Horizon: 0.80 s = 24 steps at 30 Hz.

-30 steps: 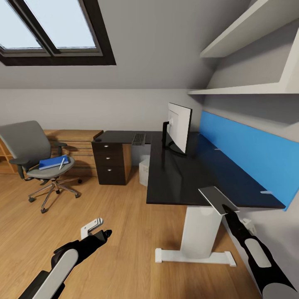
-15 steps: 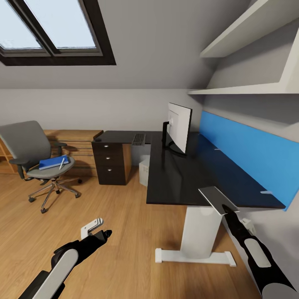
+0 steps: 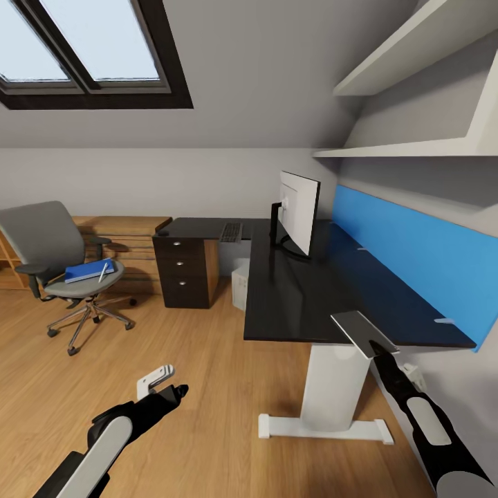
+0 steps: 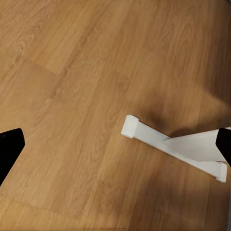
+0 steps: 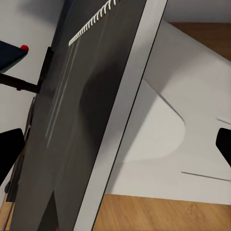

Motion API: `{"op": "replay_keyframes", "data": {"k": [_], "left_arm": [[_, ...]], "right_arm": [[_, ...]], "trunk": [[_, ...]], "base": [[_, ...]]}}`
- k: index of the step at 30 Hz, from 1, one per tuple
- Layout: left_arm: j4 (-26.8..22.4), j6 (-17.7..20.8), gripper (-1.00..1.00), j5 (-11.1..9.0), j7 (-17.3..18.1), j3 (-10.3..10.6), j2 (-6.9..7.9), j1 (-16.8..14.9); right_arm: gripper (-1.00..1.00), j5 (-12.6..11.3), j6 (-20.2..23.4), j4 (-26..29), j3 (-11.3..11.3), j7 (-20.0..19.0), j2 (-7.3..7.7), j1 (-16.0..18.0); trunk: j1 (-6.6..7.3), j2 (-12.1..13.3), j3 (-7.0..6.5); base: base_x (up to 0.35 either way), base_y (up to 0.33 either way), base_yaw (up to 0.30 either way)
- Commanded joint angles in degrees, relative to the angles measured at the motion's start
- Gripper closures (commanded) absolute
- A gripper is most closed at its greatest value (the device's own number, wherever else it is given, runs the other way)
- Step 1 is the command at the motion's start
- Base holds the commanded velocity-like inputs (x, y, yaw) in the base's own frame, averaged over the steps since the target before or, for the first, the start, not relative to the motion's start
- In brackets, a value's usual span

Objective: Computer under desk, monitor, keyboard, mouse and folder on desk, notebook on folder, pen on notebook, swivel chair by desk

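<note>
The black-topped desk (image 3: 290, 297) carries the monitor (image 3: 299, 211), the keyboard (image 3: 230, 232) and, at its far left end, the small mouse (image 3: 163, 233). The computer (image 3: 240, 283) stands under it. At the left, the swivel chair (image 3: 48, 242) stands apart from the desk and holds the blue folder (image 3: 86, 270) with the pen (image 3: 104, 270) on it. The grey notebook (image 3: 361, 332) (image 5: 91, 120) lies at the desk's near corner, partly over the edge. My right gripper (image 3: 377, 349) (image 5: 115, 149) is open, its fingers on either side of the notebook. My left gripper (image 3: 166, 382) (image 4: 115, 149) hangs open and empty over the floor.
A black three-drawer unit (image 3: 185, 273) stands under the desk's left wing, with a light wooden chest (image 3: 124, 238) behind the chair. The white desk leg and foot (image 3: 325, 415) (image 4: 159, 142) stand between my arms. Wall shelves (image 3: 415, 145) hang above the blue back panel (image 3: 415, 256).
My left gripper has drifted slightly down and to the right. Nothing else has moved.
</note>
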<state>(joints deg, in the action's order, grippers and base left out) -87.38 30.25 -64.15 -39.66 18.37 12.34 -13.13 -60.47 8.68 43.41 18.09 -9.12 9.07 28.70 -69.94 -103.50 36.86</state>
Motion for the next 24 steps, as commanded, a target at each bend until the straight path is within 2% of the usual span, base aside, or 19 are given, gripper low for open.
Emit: {"op": "replay_keyframes", "data": {"k": [1, 24], "left_arm": [[-0.1, 0.0, -1.00, -0.5, -0.5, 0.1, 0.05, -0.1], [0.2, -0.2, -1.00, -0.5, -0.5, 0.2, 0.05, -0.1]], "right_arm": [[-1.00, -0.4, 0.4, 0.0, 0.2, -0.2, -0.02, 0.0], [-1.00, -0.4, 0.3, 0.0, 0.2, -0.2, -0.02, 0.0]], "trunk": [[0.01, 0.0, 0.06], [0.01, 0.0, 0.06]], "base": [[0.000, 0.000, 0.000], [0.037, 0.000, 0.000]]}}
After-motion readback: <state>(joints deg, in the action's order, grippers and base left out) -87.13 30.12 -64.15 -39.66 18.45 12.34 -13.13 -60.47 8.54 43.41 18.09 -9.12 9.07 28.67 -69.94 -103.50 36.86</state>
